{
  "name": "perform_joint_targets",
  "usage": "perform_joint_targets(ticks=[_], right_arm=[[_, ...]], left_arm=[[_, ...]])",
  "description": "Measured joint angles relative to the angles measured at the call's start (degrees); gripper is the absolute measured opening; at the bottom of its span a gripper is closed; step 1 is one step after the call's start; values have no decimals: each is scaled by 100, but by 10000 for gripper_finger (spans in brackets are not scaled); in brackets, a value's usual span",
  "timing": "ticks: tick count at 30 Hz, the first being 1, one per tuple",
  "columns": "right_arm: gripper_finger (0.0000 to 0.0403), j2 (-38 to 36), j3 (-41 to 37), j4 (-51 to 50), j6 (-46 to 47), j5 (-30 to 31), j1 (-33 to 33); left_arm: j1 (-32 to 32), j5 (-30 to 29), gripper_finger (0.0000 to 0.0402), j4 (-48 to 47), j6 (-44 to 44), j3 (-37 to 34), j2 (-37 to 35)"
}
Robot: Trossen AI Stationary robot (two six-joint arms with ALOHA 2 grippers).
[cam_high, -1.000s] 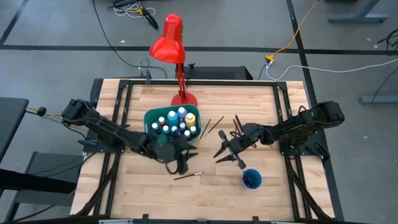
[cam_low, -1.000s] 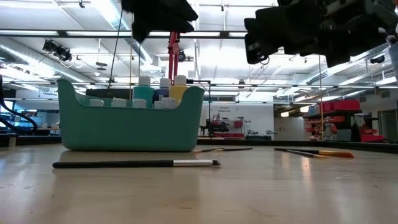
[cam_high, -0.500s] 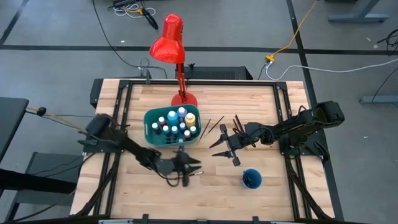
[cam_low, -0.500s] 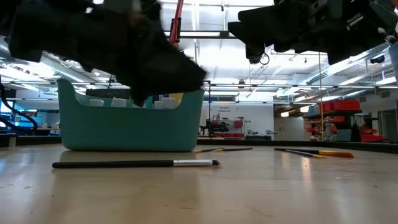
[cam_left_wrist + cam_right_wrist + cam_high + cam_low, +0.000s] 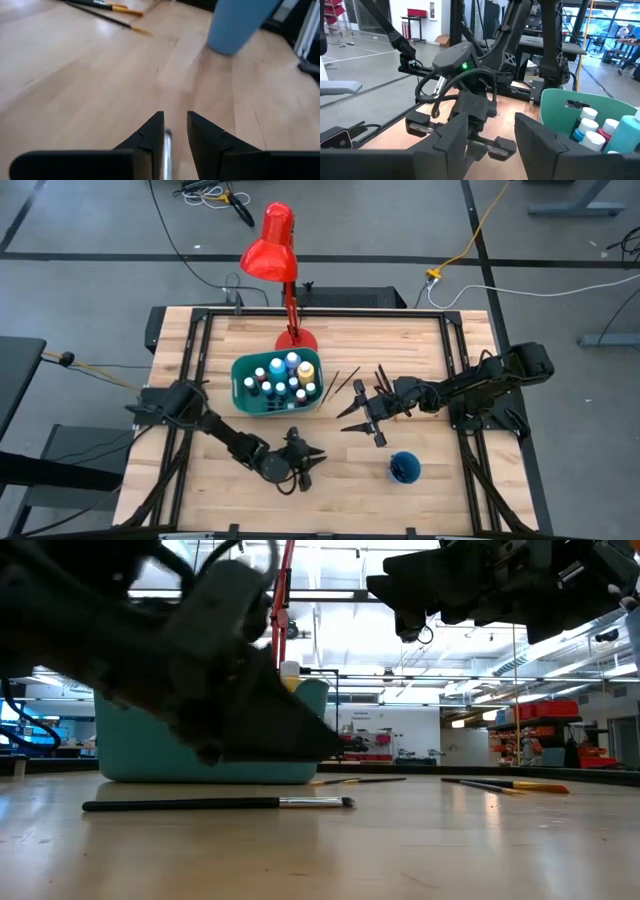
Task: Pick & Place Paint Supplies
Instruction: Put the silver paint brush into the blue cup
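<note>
Hidden from you: left hand [image 5: 303,470] covers the paintbrush beneath it from above. Low view: blurred left arm masks most of the teal bin [image 5: 290,755]. Blue cup [image 5: 240,25] cut off by the frame.

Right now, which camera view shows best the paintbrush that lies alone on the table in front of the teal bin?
The low view: the paintbrush lies full-length in it. The left wrist view shows only its metal ferrule between the left gripper's fingers; the high view hides it.

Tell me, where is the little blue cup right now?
In the high view the blue cup stands on the table's right front part, just in front of the right gripper.
</note>
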Motion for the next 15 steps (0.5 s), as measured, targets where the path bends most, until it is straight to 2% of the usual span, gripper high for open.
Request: perform_joint_targets(ticks=[5,15], right_arm=[[169,0,0,0,4,-2,2],[169,0,0,0,188,-48,2]], left_arm=[[-223,-359,87,-61,48,-27,0],[-132,-80,87,-752,-640,-29,0]])
